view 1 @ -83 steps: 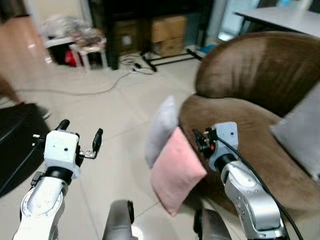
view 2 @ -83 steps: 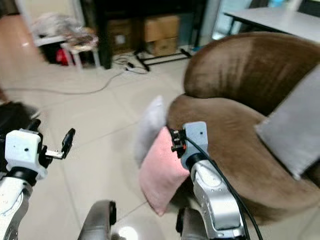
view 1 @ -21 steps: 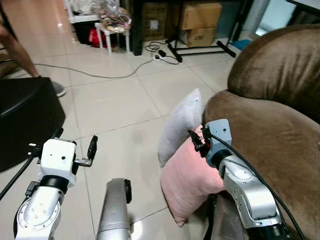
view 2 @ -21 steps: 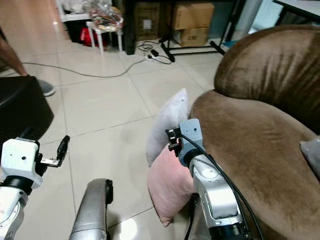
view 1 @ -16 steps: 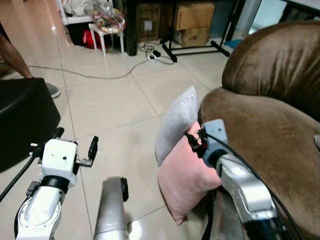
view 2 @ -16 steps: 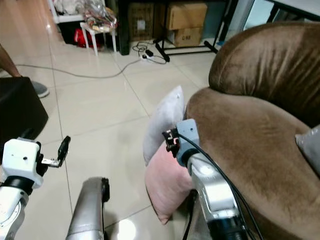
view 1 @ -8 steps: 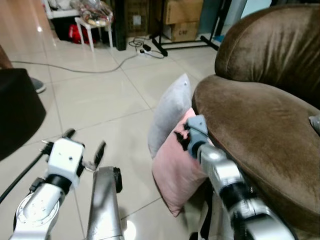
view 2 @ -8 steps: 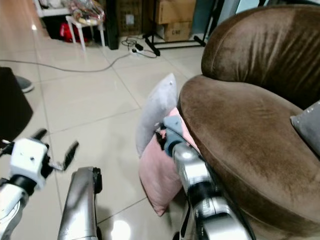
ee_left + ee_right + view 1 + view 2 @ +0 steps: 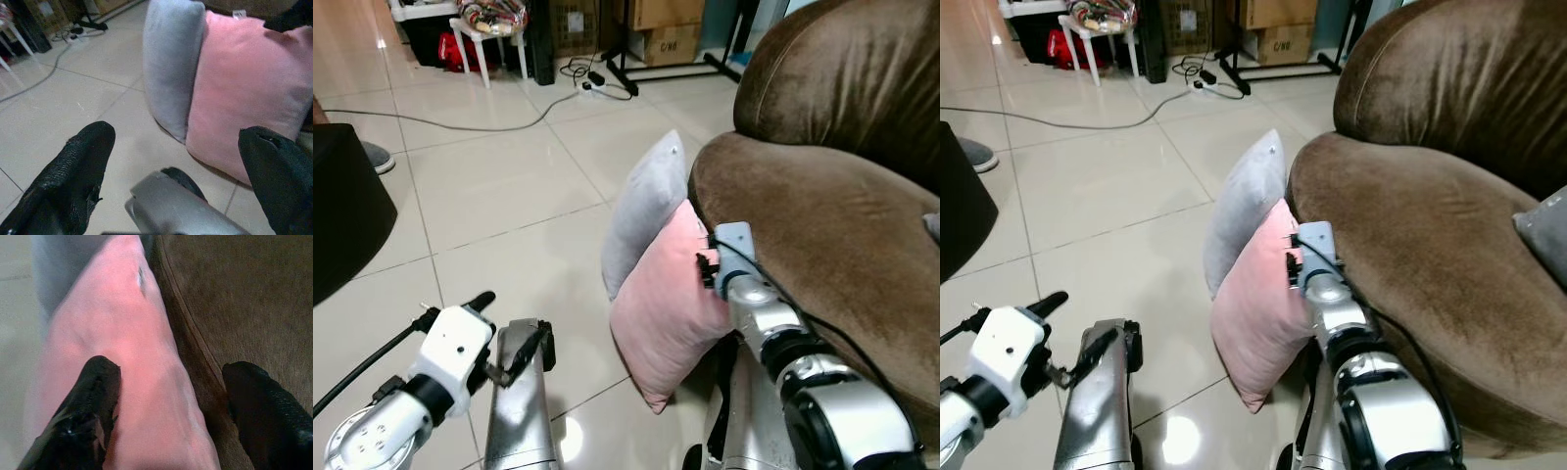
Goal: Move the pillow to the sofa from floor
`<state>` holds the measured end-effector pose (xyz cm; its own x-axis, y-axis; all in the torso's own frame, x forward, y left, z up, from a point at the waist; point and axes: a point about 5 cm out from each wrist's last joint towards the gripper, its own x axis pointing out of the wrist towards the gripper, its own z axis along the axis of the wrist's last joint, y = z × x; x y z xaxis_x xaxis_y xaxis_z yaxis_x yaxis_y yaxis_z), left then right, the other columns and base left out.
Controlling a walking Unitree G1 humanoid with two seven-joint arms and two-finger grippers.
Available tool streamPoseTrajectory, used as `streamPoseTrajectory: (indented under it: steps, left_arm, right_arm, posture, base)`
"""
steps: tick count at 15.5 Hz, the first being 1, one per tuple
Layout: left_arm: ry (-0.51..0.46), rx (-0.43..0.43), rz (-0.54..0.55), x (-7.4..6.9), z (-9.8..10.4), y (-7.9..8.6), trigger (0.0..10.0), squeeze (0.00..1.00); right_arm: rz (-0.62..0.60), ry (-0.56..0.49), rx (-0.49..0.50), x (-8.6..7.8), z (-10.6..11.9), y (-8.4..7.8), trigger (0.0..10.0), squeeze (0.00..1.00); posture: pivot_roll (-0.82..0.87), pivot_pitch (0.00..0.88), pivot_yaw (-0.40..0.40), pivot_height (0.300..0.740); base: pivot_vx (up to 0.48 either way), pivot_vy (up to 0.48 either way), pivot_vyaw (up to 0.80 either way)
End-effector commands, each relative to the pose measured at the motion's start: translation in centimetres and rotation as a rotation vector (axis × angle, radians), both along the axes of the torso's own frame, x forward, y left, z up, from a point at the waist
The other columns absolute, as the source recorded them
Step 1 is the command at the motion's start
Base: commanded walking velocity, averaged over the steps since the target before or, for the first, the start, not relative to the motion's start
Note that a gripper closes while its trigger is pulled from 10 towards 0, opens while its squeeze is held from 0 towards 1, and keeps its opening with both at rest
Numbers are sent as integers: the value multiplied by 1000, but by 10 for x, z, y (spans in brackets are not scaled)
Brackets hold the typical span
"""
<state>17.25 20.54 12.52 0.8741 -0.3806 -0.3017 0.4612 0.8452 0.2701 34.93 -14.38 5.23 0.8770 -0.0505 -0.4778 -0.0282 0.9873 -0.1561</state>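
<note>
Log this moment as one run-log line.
right gripper: open, straddling pink pillow's top edge by sofa | left gripper: open, low | grey pillow: behind pink, on floor

Cable (image 9: 460,125) across tiled floor (image 9: 499,196); cardboard boxes (image 9: 661,29) at back; white stool (image 9: 489,44); black object (image 9: 342,215) at left.

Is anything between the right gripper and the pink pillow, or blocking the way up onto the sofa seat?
Nothing visible. The right gripper is open at the top edge of the pink pillow, which leans against the sofa front. The seat directly above looks bare.
</note>
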Motion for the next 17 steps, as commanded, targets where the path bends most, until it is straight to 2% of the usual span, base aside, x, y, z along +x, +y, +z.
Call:
streamPoseTrajectory:
  steps: [1,2,3,7,8,9,10,17]
  left_arm:
    - [10,-4,-28,-3,4,-1,10000,0]
    - [19,-3,-39,-5,4,-2,10000,0]
    - [24,-1,-47,-6,5,-2,10000,0]
    - [60,7,-103,-7,7,-1,10000,0]
    - [79,11,-128,-6,7,0,10000,0]
    - [84,11,-134,-5,6,1,10000,0]
    - [90,11,-142,-5,7,1,10000,0]
    - [117,6,-171,-3,7,0,10000,0]
  right_arm:
    - [4,43,0,-2,-5,-1,10000,1000]
    - [9,67,-4,-5,-9,-1,10000,620]
    - [28,98,-6,-8,-14,0,10000,0]
    - [74,194,-19,-20,-30,3,10000,0]
    - [85,212,-38,-24,-34,4,9569,0]
    - [90,216,-46,-24,-35,5,5922,0]
    - [88,217,-42,-24,-34,5,0,0]
    - [139,220,-52,-23,-33,13,0,0]
  posture:
    - [81,73,-61,402]
    - [82,74,-54,402]
    - [82,74,-50,402]
    - [73,83,1,402]
    - [72,79,15,402]
    - [71,77,18,402]
    - [71,73,21,402]
    - [83,51,12,402]
  base:
    - [0,0,0]
    - [0,0,0]
    - [0,0,0]
    - [0,0,0]
    - [0,0,0]
    - [0,0,0]
    - [0,0,0]
    - [0,0,0]
